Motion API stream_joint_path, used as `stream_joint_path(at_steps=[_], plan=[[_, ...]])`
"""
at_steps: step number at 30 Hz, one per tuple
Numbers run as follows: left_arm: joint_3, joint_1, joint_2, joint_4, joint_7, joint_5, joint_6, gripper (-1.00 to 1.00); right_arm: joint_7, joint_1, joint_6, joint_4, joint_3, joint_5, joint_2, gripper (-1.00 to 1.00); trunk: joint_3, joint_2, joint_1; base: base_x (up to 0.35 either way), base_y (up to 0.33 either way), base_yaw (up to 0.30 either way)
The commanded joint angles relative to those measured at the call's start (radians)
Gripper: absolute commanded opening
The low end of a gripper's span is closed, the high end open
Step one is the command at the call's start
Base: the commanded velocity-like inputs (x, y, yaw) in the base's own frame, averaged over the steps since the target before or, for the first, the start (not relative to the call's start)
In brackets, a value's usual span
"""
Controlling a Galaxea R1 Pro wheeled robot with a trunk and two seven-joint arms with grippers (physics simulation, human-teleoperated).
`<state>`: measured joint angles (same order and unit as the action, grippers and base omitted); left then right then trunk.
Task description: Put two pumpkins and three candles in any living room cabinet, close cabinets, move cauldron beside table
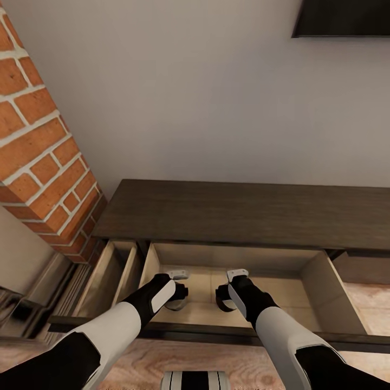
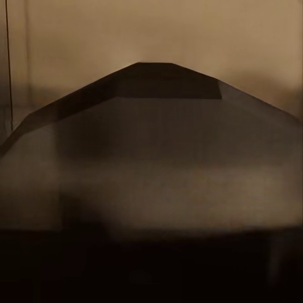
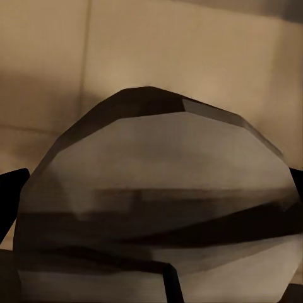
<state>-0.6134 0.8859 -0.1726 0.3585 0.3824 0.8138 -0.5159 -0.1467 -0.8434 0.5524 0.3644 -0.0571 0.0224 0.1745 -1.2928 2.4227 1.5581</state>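
Note:
The dark-brown cabinet (image 1: 244, 211) stands against the wall with its wide middle drawer (image 1: 319, 281) pulled open, showing a pale wood inside. Both my arms reach down into this drawer. My left gripper (image 1: 177, 297) is low over the drawer floor, shut on a candle (image 2: 151, 158) that looms grey and faceted in the left wrist view. My right gripper (image 1: 225, 299) hangs beside it, shut on another candle (image 3: 158, 196), with a dark finger (image 3: 12, 202) against its side. Pumpkins, cauldron and table are out of view.
A narrower drawer (image 1: 111, 276) to the left also stands open. The brick fireplace (image 1: 38, 151) rises at the left, close to the cabinet's end. A dark screen (image 1: 346, 16) hangs on the wall at the upper right. Wooden floor (image 1: 368, 303) shows beside the drawer.

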Motion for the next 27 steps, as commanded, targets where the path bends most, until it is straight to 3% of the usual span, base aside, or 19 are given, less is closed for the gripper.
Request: stream_joint_path(at_steps=[1,15,26,27], plan=[[-0.008,0.001,0.001,0.002,0.009,0.010,-0.002,-1.00,-0.004,0.000,0.006,0.002,-0.004,0.002,0.000,-1.00,-0.002,0.000,0.000,0.000,0.000,0.000],[-0.009,0.001,0.001,0.002,0.009,0.010,-0.003,-1.00,-0.004,0.000,0.006,0.004,-0.004,0.002,0.000,-1.00,-0.024,0.000,0.000,0.000,0.000,0.000],[-0.009,0.001,0.001,0.002,0.009,0.009,-0.001,-1.00,-0.004,0.000,0.006,0.004,-0.004,0.002,0.000,-1.00,-0.026,0.000,0.000,0.000,0.000,0.000],[-0.009,0.001,0.001,0.002,0.009,0.009,-0.001,1.00,-0.004,0.000,0.006,0.004,-0.004,0.002,0.000,-1.00,-0.026,0.000,0.000,0.000,0.000,0.000]])
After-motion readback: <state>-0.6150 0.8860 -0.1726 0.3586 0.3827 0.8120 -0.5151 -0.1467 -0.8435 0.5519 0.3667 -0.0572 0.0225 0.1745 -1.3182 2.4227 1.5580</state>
